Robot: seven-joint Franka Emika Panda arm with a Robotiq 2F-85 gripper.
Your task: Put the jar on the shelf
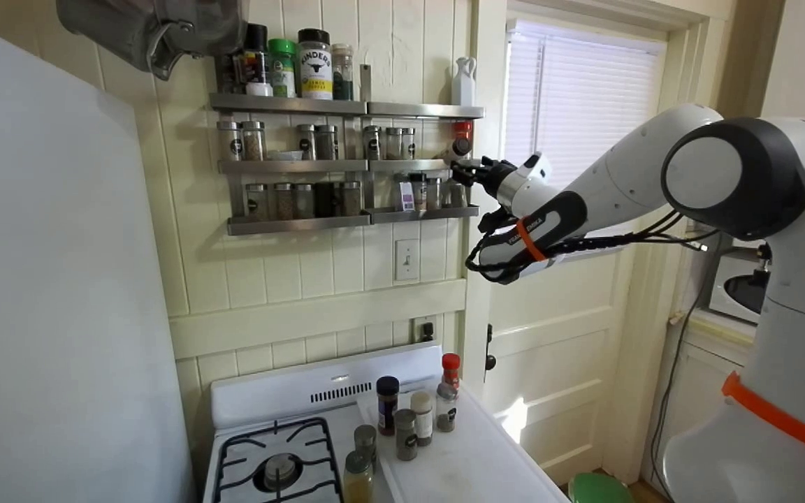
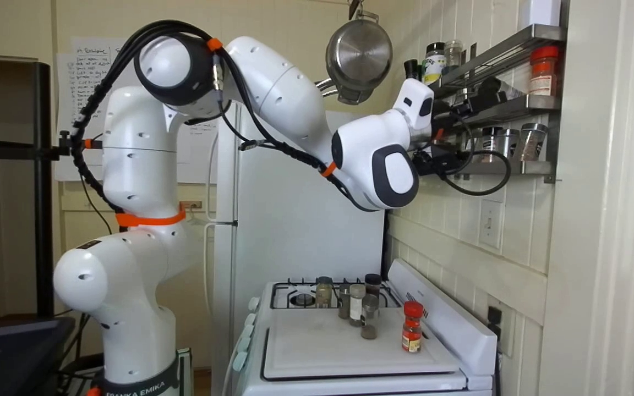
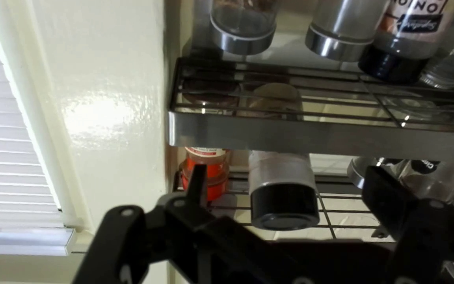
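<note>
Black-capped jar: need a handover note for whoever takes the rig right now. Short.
Gripper: open, fingers either side of the black-capped jar, gaps showing in the wrist view.
Jar: looks set on the middle tier of the metal shelf, tilted cap-outward, beside a red-capped bottle.
Done: jar is at its tier, not gripped.
Left: probably straighten it, then back the gripper out without knocking the bottle.

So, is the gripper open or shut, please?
The gripper is open: the wrist view shows gaps between its fingers and the black-capped jar.
</note>
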